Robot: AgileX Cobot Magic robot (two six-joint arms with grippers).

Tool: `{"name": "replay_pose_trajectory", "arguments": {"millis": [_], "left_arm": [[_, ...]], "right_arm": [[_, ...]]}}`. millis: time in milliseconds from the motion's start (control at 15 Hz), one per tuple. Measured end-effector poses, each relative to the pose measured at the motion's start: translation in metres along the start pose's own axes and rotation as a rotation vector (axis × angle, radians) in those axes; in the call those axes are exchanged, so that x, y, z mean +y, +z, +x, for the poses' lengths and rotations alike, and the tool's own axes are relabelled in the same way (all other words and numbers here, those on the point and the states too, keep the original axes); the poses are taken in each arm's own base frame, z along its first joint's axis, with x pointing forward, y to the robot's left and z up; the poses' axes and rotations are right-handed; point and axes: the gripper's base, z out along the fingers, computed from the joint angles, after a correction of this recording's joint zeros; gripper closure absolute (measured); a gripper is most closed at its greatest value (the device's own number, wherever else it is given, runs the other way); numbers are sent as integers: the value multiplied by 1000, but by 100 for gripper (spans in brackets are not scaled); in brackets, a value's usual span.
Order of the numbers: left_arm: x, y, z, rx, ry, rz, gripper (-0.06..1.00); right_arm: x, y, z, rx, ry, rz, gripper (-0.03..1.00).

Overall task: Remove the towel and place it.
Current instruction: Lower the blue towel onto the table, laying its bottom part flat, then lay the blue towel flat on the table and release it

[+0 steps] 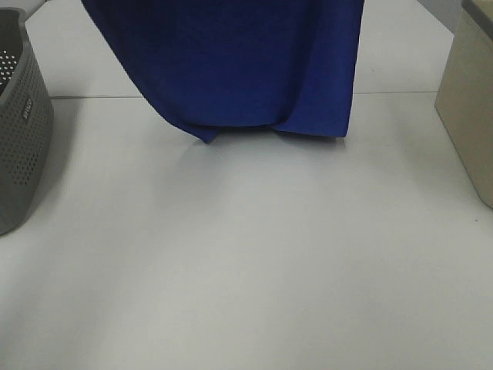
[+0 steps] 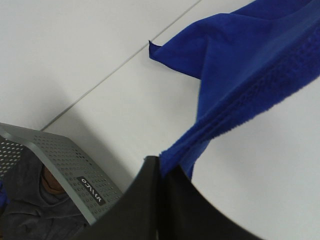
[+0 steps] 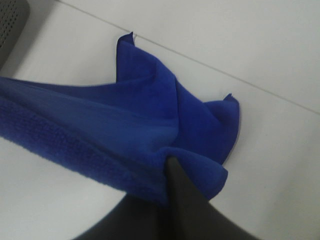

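We saw a grey perforated basket (image 1: 19, 123) on the white surface (image 1: 246, 262), only partly in frame. A small label with pale lettering (image 2: 91, 189) sat on the basket's outer wall near its rim. Inside the basket lay crumpled grey fabric (image 2: 22, 212), with something brownish (image 2: 48, 181) among it that we could not identify. A thin seam (image 1: 100, 96) ran across the surface from the basket's side. Well apart from the basket, on the opposite side, stood a beige box (image 1: 466, 108), also cut off.
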Motion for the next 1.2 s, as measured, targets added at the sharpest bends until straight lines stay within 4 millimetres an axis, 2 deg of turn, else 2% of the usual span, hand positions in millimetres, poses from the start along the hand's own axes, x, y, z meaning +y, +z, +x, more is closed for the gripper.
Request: {"name": "replay_pose_trajectory", "arguments": {"millis": [67,133,267,333,400,600,733,867,1200], "left_arm": [[-3,-14,6,-15,-5,21,94],[-8,-39,17,-46,-19,53,94],[-13,-46,29,-36,-27,82,94],[-20,-48,42,-12,-35,116,94],[-23,-47,47,-1,-39,133,94],[-42,-41,73,56,-78,248,94],[-50,-37,82,82,-93,293,94],[-64,-38,100,121,-87,334,94],[-85,-31,135,202,-142,448,94]], "right_arm": [[2,-4,8,20,3,-8,95],[7,-9,24,58,10,-25,95],[12,-14,36,79,10,-45,95],[13,-15,42,91,13,-51,95],[14,-14,45,101,15,-55,95],[18,-15,71,166,28,-72,95],[22,-18,84,190,36,-84,95],[31,-35,104,181,50,-121,95],[44,-47,146,215,82,-175,95]]}}
